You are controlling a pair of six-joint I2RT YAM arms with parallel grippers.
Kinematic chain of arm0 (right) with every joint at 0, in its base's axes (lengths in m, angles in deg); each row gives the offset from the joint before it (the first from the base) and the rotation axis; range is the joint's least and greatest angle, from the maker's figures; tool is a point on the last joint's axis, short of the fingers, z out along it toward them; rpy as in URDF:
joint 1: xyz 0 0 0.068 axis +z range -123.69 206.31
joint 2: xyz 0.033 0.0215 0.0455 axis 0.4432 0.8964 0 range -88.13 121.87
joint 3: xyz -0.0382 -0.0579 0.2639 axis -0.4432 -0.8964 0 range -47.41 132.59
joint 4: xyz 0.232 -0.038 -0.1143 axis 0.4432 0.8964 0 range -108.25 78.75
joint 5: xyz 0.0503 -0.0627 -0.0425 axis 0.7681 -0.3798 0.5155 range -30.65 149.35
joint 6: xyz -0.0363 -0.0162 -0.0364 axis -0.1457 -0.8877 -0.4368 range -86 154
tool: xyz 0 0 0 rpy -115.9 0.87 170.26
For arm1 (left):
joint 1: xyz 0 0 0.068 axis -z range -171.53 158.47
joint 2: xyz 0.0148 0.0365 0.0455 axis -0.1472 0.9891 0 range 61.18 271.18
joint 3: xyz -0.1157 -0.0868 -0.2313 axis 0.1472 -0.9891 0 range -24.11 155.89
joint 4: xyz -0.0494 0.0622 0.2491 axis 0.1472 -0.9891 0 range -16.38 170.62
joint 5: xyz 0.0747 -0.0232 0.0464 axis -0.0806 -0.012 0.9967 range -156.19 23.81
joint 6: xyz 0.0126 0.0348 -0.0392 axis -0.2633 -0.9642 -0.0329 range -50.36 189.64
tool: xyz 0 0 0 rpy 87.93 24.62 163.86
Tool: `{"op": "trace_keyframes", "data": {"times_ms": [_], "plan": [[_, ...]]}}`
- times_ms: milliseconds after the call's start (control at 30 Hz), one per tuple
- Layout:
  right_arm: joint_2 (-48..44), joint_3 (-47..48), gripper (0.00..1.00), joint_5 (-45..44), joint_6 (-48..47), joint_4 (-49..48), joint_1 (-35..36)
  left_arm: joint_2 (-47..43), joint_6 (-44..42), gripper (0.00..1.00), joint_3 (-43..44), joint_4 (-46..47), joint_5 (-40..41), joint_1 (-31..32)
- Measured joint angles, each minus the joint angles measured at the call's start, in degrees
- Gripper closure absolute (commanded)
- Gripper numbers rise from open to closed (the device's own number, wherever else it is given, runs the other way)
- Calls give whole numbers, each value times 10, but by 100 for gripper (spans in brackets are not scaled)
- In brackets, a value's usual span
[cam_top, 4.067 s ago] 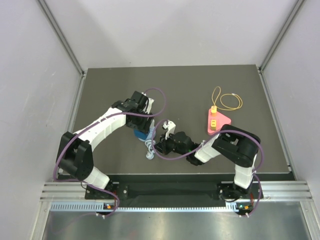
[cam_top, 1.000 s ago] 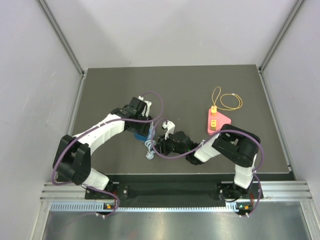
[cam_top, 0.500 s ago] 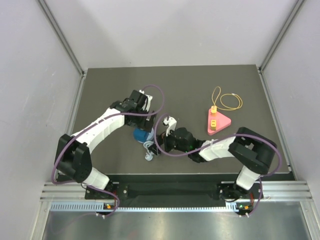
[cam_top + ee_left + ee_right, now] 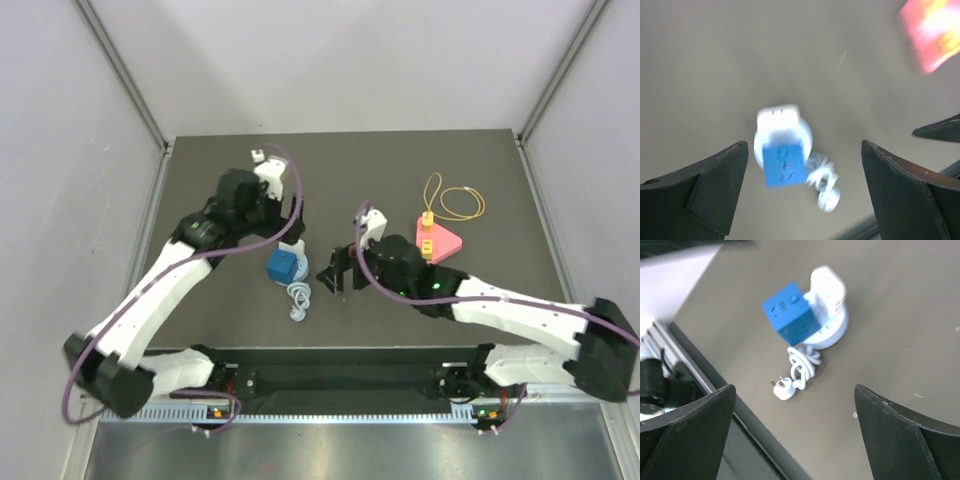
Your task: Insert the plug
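A blue cube socket [image 4: 282,267] stands on a round pale base [image 4: 832,332] on the dark table. A white plug [image 4: 827,285] sits against the cube's side and appears seated in it; from above it shows at the cube's far edge as white plug [image 4: 293,248]. My left gripper [image 4: 292,226] hovers open above and behind the cube, nothing between its fingers. In its wrist view the blurred cube [image 4: 784,164] and plug [image 4: 778,117] lie below the left gripper [image 4: 804,144]. My right gripper [image 4: 338,274] hangs open right of the cube, also empty [image 4: 795,387].
The socket's coiled white cord [image 4: 802,365] ends in a three-pin plug [image 4: 782,388] near the table's front edge. A pink triangular block [image 4: 437,243] with yellow connectors and a yellow wire loop [image 4: 455,203] lies at the right. A metal rail [image 4: 350,380] runs along the front.
Both grippers have opened, let go and lifted away from the cube socket, the left back and up, the right to the right. The white plug stays at the cube.
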Motion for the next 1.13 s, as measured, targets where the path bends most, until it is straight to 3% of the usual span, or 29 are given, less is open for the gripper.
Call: {"op": "trace_keyframes", "data": {"times_ms": [200,400,600,1133], "plan": [[-152,80,0,-100,10,164,0,-177,0,1,-41,125,-43,0],[-260,138,0,-225,25,255,0,-255,6,1,-107,179,-72,0],[-319,145,0,-290,28,296,0,-289,49,1,-169,207,-105,0],[-382,143,0,-350,-3,304,0,-322,74,1,-167,227,-83,0]]}}
